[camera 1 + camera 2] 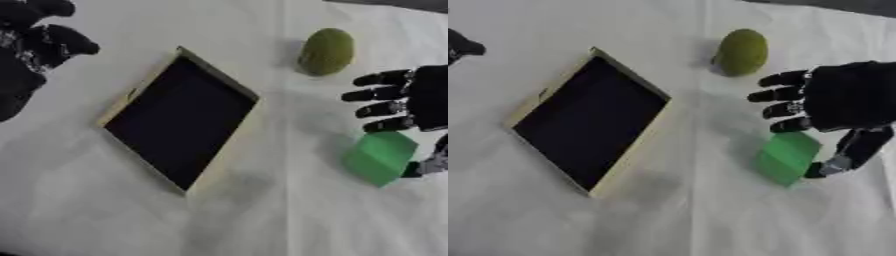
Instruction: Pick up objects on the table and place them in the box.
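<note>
Fingers (780, 94) of the right hand (846, 95) are held spread and nearly straight, reaching leftward just above the green block (787, 157), while the thumb is set against the block's lower right edge. Nothing is seen to be pinched or lifted. The block lies on the white desk (675, 220), right of the box (588, 122). Beyond the fingers, an olive-green rounded fruit (741, 51) rests on the desk. The shallow tan-rimmed box sits askew, its dark inside holding nothing. The left hand (35, 50) is seen at the upper left corner, fingers open and holding nothing.
</note>
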Controlling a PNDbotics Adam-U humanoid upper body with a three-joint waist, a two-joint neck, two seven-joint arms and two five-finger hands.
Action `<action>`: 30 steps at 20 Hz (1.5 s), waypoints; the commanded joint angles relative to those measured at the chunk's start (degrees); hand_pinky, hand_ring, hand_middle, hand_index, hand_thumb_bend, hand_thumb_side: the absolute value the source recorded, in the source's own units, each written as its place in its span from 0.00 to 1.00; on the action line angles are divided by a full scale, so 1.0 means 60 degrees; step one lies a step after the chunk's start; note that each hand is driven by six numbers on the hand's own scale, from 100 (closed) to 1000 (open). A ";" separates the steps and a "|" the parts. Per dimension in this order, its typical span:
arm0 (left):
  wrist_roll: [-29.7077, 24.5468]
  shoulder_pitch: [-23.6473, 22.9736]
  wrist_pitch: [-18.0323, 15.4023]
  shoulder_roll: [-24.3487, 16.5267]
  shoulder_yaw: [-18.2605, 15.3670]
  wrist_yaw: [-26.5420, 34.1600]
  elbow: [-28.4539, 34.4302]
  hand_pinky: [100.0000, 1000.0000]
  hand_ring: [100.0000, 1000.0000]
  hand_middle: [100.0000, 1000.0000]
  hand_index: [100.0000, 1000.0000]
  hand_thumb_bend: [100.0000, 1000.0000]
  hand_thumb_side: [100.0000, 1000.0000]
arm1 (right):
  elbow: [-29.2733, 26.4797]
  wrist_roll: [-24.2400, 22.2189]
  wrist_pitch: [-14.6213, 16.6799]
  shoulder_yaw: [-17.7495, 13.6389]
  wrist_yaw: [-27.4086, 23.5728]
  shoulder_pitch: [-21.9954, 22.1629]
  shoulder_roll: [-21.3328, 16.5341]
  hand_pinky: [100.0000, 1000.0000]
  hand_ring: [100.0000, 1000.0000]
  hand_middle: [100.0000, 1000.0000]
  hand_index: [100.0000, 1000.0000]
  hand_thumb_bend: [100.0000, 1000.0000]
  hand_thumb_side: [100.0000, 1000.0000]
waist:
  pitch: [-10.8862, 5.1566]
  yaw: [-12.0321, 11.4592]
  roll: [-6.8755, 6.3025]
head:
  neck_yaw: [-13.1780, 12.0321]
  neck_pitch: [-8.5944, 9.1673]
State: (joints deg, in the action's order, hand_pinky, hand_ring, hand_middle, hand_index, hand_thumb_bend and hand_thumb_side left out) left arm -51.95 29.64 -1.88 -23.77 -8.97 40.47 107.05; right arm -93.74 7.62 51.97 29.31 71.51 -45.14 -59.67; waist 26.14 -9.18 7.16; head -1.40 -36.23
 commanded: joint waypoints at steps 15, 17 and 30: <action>-0.0003 0.0035 0.0057 -0.0181 -0.0029 -0.0023 0.0187 0.89 0.80 0.85 0.84 0.00 0.64 | -0.0708 -0.0158 -0.0001 -0.0900 -0.2104 -0.0106 -0.0323 0.89 0.92 0.62 0.63 0.24 0.59 | -0.0333 0.0065 -0.0080 | -0.0050 -0.0021; -0.0002 0.0035 0.0055 -0.0173 -0.0033 -0.0010 0.0188 0.89 0.80 0.85 0.84 0.00 0.64 | -0.0753 -0.0332 -0.0001 -0.0947 -0.2551 -0.0331 -0.0181 0.89 0.92 0.62 0.63 0.23 0.57 | -0.0356 0.0069 -0.0080 | -0.0033 -0.0039; 0.0312 0.0086 0.0116 0.0034 -0.0046 0.0118 0.0338 0.89 0.80 0.85 0.83 0.00 0.64 | 0.0896 -0.3762 -0.0001 -0.0155 -0.5885 -0.3773 0.3035 0.88 0.92 0.61 0.63 0.16 0.43 | -0.0597 -0.0135 -0.0049 | 0.0447 -0.0293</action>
State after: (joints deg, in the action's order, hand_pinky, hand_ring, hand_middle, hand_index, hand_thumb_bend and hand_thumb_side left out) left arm -50.53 29.42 -1.22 -23.09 -8.96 40.78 107.80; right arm -89.29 -12.84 51.87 28.58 38.32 -66.43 -42.44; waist 24.26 -10.06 7.23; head 0.80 -37.77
